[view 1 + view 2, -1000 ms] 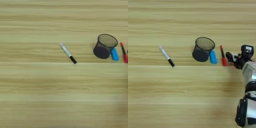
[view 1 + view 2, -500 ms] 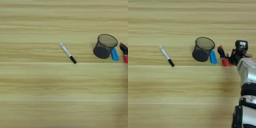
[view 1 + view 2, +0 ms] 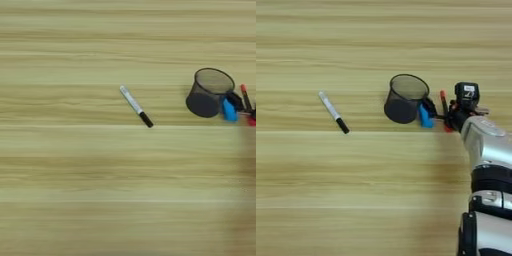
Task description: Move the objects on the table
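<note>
A black wire-mesh pen cup [image 3: 406,97] stands at the right of the wooden table [image 3: 356,190]. A small blue block [image 3: 425,118] lies against the cup's lower right side. My right gripper [image 3: 438,115] reaches in from the right and looks open. Its upper black finger [image 3: 429,106] rests just above the blue block, close to the cup wall. The gripper's base sits over the thin red marker [image 3: 443,100], and the lower finger is partly hidden. In the left eye view only the fingertip [image 3: 234,100] shows, beside the blue block [image 3: 229,110] and the cup [image 3: 210,92].
A white marker with a black cap [image 3: 333,112] lies slanted left of the cup. The thin red marker lies just right of the blue block, crossed by the gripper. My silver forearm [image 3: 486,170] fills the lower right corner.
The gripper has moved left across the red marker, up to the blue block and the cup. Cup, block and white marker have stayed where they were.
</note>
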### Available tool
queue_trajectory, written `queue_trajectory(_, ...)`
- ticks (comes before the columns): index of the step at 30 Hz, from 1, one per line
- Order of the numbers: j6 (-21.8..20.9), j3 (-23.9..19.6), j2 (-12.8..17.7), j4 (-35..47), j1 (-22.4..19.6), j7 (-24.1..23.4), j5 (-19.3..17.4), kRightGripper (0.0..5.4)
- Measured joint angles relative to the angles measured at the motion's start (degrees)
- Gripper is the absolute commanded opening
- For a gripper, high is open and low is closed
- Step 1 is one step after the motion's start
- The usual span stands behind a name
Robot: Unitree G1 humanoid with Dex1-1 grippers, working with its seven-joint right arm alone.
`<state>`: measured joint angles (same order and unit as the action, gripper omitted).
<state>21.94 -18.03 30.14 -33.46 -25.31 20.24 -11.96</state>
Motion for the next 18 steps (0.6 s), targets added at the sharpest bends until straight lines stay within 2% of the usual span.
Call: queue_trajectory(18, -0.22, 1.8, -1.45, -2.82, -1.51, 0.07, 1.21, 5.36)
